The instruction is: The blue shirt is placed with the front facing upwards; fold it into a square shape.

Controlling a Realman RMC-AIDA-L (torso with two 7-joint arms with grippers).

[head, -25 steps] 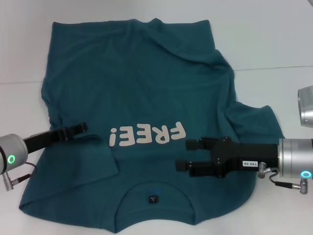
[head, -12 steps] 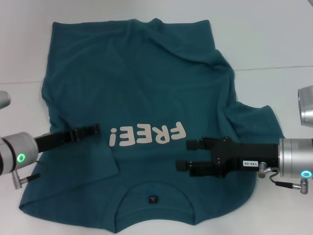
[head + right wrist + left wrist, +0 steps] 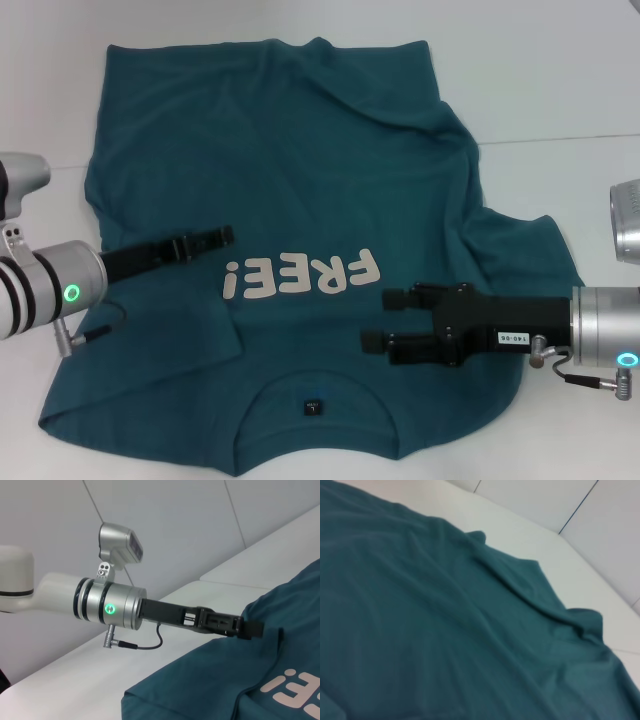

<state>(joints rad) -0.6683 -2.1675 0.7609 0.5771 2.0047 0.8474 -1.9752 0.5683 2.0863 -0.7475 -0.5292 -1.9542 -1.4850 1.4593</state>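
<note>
- The blue shirt (image 3: 300, 200) lies spread on the white table (image 3: 560, 80), front up, "FREE!" lettering (image 3: 303, 276) facing the robot, collar and neck tag (image 3: 314, 407) nearest the robot. The cloth is rumpled along the robot's right side, and its left sleeve area shows a fold.
- Change noted: over the last second the left gripper (image 3: 222, 236) has travelled inward across the shirt, from near the left sleeve to just beside the lettering's exclamation mark. Seen edge-on, I cannot tell whether its fingers are apart or together.
- The right gripper (image 3: 378, 317) has not moved; it hovers over the chest just below the lettering, fingers apart and clamped on nothing.
- Judgement: the left sleeve is already folded in over the shirt's body. The left arm's advance suggests positioning or smoothing ahead of a grasp.
</note>
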